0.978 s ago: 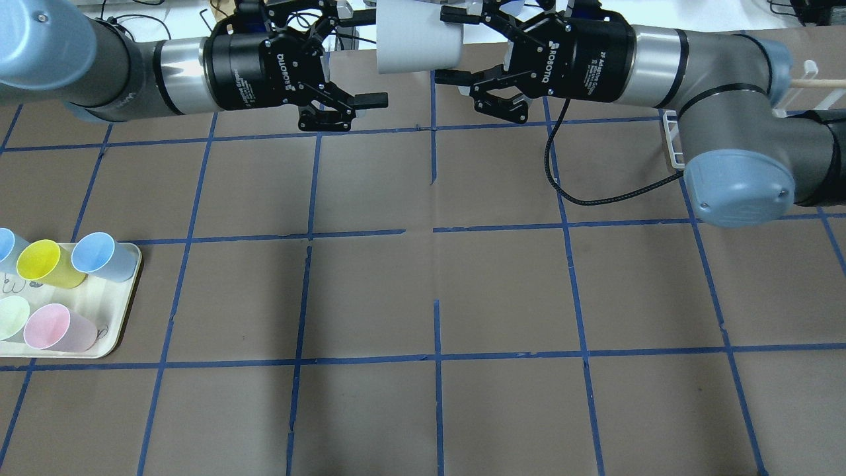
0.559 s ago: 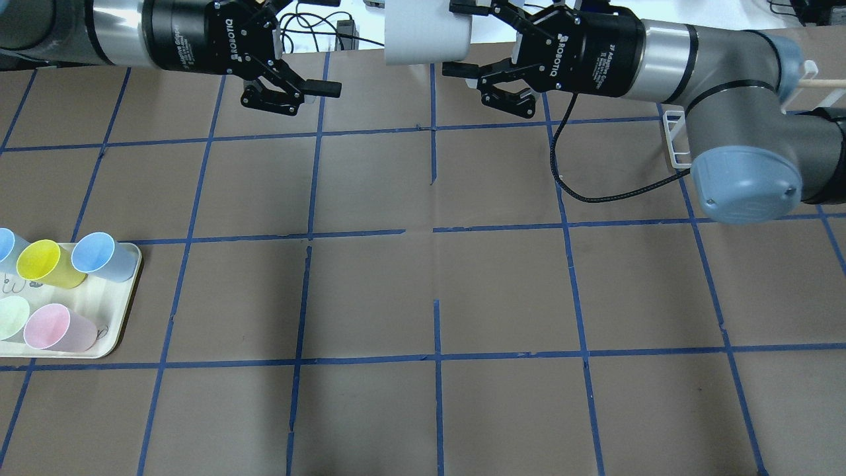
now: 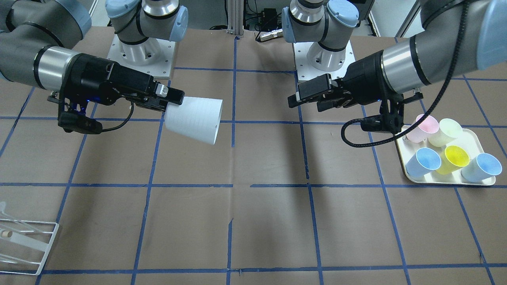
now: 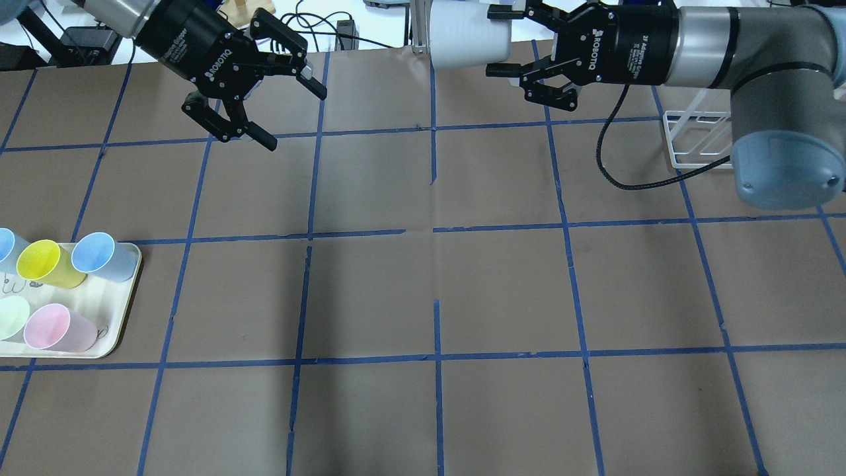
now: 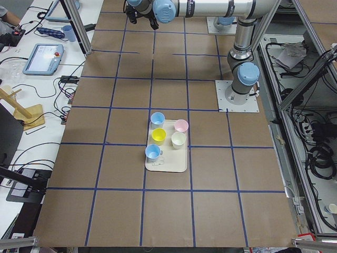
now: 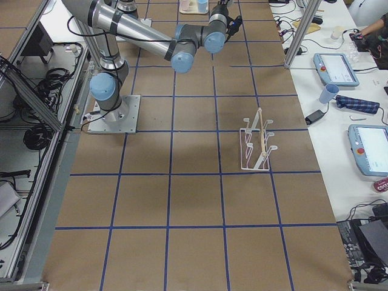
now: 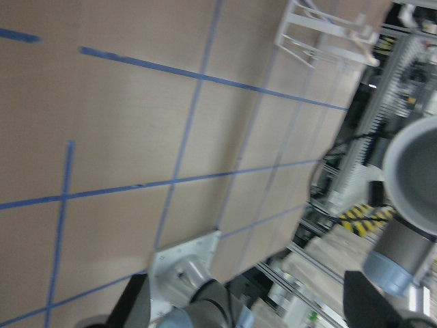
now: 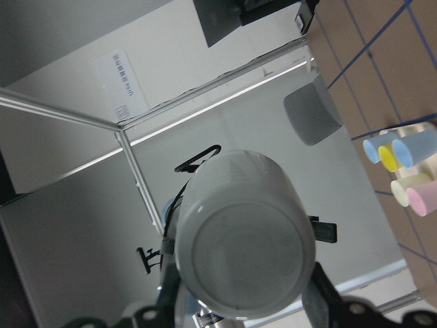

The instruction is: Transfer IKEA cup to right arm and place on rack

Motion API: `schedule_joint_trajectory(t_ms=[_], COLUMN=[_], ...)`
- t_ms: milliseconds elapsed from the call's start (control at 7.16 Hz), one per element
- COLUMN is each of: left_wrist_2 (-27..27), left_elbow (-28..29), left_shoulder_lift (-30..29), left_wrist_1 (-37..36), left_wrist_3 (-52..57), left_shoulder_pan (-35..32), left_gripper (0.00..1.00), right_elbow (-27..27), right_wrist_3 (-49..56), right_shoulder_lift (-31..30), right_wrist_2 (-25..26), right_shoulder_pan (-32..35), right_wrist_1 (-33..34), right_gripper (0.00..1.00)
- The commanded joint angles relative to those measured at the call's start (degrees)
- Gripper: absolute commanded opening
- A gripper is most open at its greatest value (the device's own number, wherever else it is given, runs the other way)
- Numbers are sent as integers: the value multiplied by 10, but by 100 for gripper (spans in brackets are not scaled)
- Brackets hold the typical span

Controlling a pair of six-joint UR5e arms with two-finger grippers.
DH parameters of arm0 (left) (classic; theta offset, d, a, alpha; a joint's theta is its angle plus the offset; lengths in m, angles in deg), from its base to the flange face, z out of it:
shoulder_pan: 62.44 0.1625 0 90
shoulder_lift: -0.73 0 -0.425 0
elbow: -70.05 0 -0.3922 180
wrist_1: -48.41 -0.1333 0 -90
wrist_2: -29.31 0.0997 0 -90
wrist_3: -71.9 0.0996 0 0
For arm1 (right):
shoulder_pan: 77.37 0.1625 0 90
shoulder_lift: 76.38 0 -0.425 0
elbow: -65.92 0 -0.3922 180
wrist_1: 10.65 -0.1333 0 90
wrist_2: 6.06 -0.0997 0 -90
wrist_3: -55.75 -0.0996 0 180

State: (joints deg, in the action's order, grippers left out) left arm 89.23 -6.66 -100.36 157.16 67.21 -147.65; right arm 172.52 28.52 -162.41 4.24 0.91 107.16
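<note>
The IKEA cup (image 4: pixel 466 38) is a whitish tumbler held on its side in the air, over the table's far edge. My right gripper (image 4: pixel 502 39) is shut on its narrow base end. In the front-facing view the cup (image 3: pixel 196 118) points its wide mouth toward the left arm, with the right gripper (image 3: pixel 171 99) at its base. The right wrist view shows the cup's bottom (image 8: pixel 242 249) between the fingers. My left gripper (image 4: pixel 292 117) is open, empty and well apart from the cup; it also shows in the front-facing view (image 3: pixel 295 99). The white wire rack (image 4: pixel 699 142) stands on the table under the right arm.
A cream tray (image 4: pixel 122 311) at the near left holds several coloured tumblers, also seen in the front-facing view (image 3: pixel 447 180). The rack shows at the lower left of the front-facing view (image 3: pixel 27 241) and in the exterior right view (image 6: pixel 257 148). Blue tape lines grid the brown table.
My left gripper, open throughout, has drawn back to the left away from the cup and turned. My right gripper has carried the cup a little to the right.
</note>
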Motion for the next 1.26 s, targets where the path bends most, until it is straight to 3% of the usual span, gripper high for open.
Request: schedule_joint_trajectory(t_ms=[0,279,699,838,1118], left_wrist_2=[195,321,323,323,297], left_elbow=[-8,-43,-112,-127,-122], left_shoulder_lift=[2,19,75,86,90], left_wrist_1=[-90,-185,-250,-251,-250], left_wrist_3=[-102,-93,-47,-37,-30], left_shoulder_pan=[-70,-89,-85,-80,-49], left_gripper=[100,100,100,100,100], right_elbow=[-36,-49,-53,-54,-94], right_wrist_3=[-2,1,119,182,309], right_shoulder_lift=[-9,-14,-19,-19,-12], right_wrist_2=[170,319,503,589,705], right_shoulder_pan=[0,-1,-10,-15,-21], right_wrist_1=[-6,-7,-67,-81,-129], right_gripper=[11,12,12,12,12])
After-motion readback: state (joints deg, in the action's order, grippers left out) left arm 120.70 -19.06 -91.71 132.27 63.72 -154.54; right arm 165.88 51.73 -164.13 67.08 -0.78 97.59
